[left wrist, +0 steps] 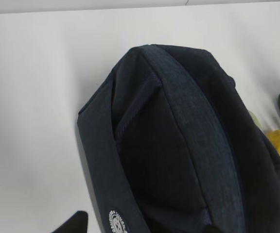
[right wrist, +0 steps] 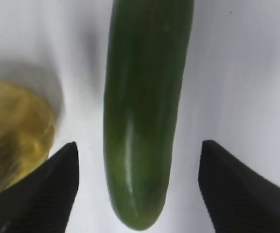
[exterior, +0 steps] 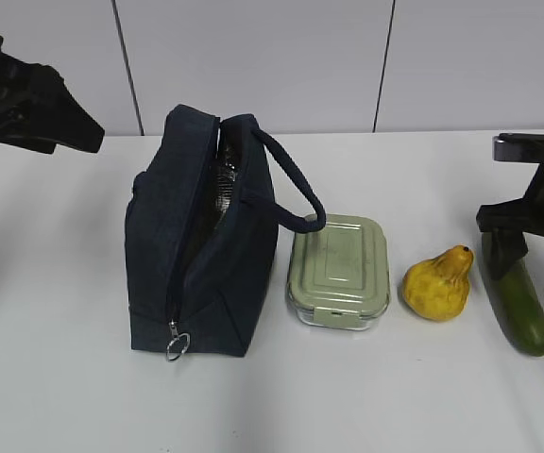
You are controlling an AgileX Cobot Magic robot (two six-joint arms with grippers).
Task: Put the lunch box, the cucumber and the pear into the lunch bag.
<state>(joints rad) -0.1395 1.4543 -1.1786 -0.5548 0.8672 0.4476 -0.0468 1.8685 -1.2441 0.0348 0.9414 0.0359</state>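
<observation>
The navy lunch bag (exterior: 201, 236) stands upright left of centre, its zipper open and foil lining showing. The sage-lidded lunch box (exterior: 338, 272) sits just right of it, then the yellow pear (exterior: 437, 285), then the dark green cucumber (exterior: 522, 307). My right gripper (exterior: 534, 260) is open, low over the cucumber's far end; in the right wrist view the cucumber (right wrist: 140, 121) lies between the fingers of the right gripper (right wrist: 139, 145) without touching them, the pear (right wrist: 13, 131) to the left. My left gripper (exterior: 64, 127) hangs high at far left, open and empty to the left of the bag (left wrist: 179, 145).
Everything rests on a white table (exterior: 64, 377) with a pale panelled wall behind. The bag's loop handle (exterior: 296, 184) arches over toward the lunch box. The zipper's metal ring pull (exterior: 178, 346) hangs at the bag's front bottom.
</observation>
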